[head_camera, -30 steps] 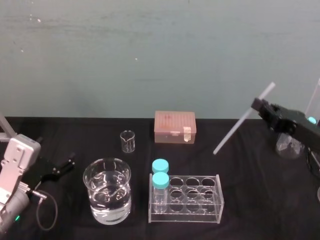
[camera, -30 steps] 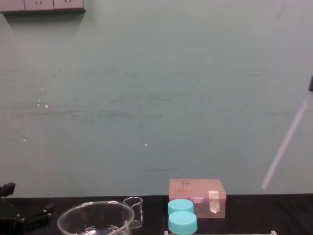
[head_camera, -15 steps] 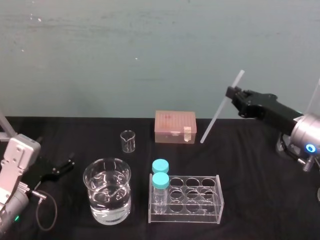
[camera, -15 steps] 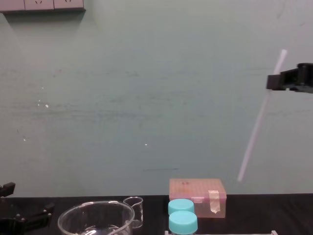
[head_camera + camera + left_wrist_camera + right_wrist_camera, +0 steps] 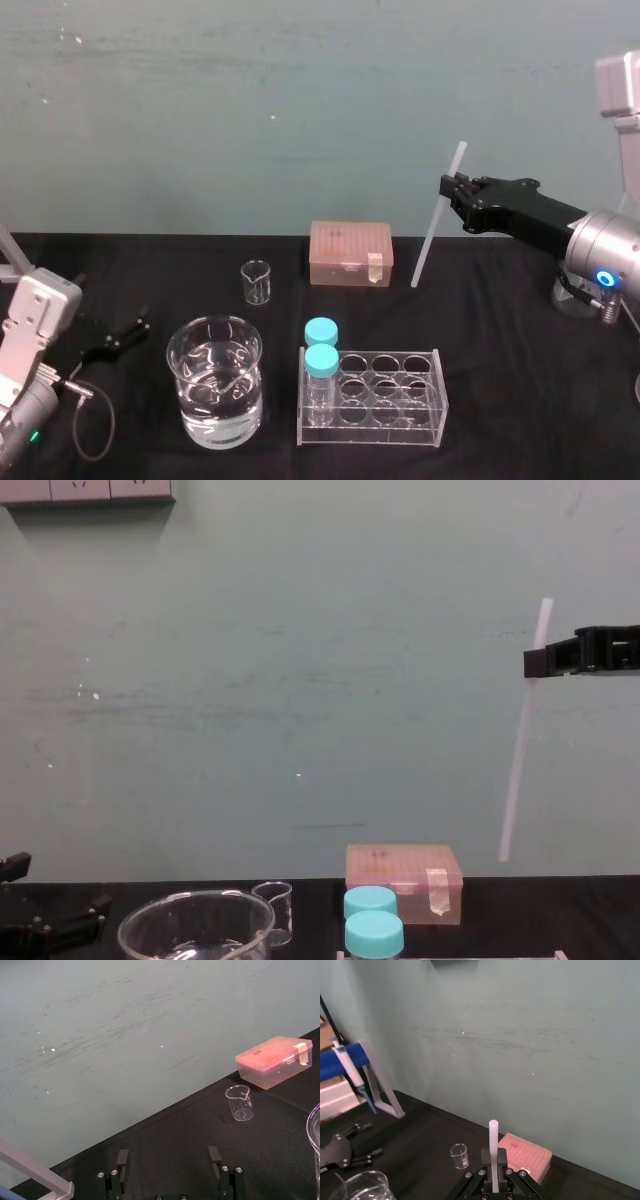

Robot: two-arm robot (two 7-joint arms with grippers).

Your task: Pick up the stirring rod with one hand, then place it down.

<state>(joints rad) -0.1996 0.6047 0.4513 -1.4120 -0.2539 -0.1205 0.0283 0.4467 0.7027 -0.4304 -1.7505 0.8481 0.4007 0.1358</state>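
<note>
Swung further inward since a second ago, the right gripper now carries the stirring rod closer to upright. It is clamped near the rod's top end, and the lower tip hangs in the air just right of the pink tip box. The large glass beaker holds water; the small beaker is empty. Two blue-capped bottles stand at the clear rack's left side. The left gripper rests spread open at the table's left.
</note>
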